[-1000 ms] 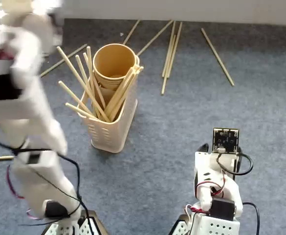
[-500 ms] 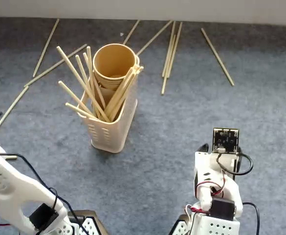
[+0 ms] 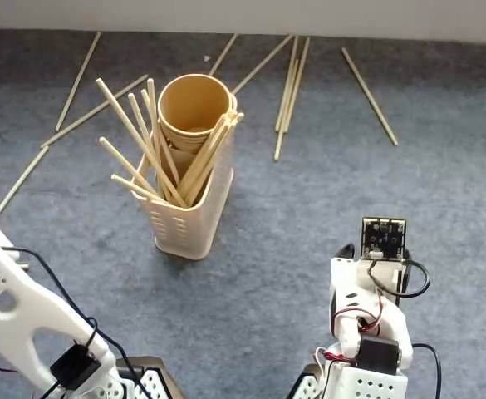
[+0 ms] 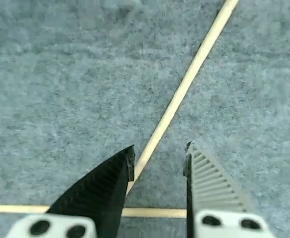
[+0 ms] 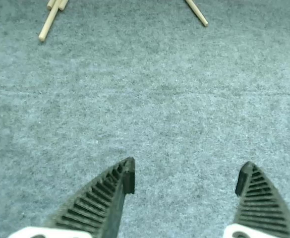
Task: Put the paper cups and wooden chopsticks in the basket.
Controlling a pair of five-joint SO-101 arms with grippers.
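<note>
From the high view, you see the basket (image 3: 184,212) upright near the middle of the grey tabletop (image 3: 309,191), with the stacked paper cups (image 3: 193,104) inside it and a bundle of wooden chopsticks (image 3: 155,162) leaning out beside them. Loose chopsticks (image 3: 289,83) lie along the far side and toward the left edge. In the left wrist view, your left end effector (image 4: 159,148) has its jaws apart over a slanted chopstick (image 4: 187,84) whose near end reaches the dark finger (image 4: 110,181), while a crosswise chopstick (image 4: 154,212) lies near the jaw bases. In the right wrist view, your right end effector (image 5: 188,163) is spread wide over bare tabletop, with chopstick ends (image 5: 50,22) well beyond it.
</note>
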